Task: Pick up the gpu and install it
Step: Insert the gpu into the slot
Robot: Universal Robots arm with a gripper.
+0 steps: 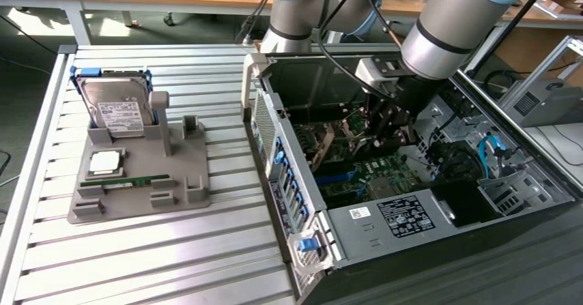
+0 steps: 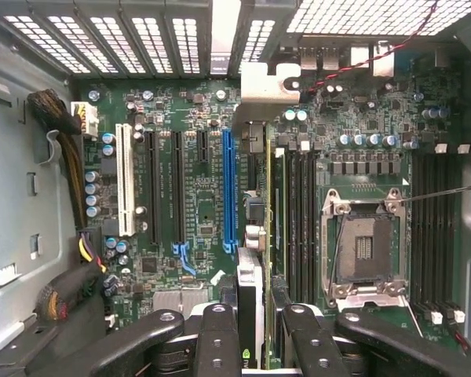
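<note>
- One gpu (image 2: pixel 251 298) is the task's thing. It sits edge-on between the pincer's fingers inside the case, with its silvery bracket toward the slotted rear wall.
- The pincer (image 2: pixel 259 345) is clamped on the gpu, with fingers on both faces of the card.
- As I judge it, the pick-up is done and the install is the step in hand. The card hangs over the motherboard (image 2: pixel 208 236), just beside the long blue slot (image 2: pixel 229 188). I cannot tell whether its edge touches the board.
- In the exterior view the arm (image 1: pixel 455 25) reaches down into the open computer case (image 1: pixel 364 226) on the slatted worktop (image 1: pixel 182 264).
- At nine o'clock from the case stands the grey parts tray (image 1: pixel 136 206). A hard drive (image 1: pixel 114 110) sits at its twelve o'clock end and a memory stick (image 1: pixel 123 180) nearer six.
- Seating probably calls for the card's edge squarely over its slot, the card upright, the bracket meeting the rear opening, and a straight press. A small offset could jam it.
</note>
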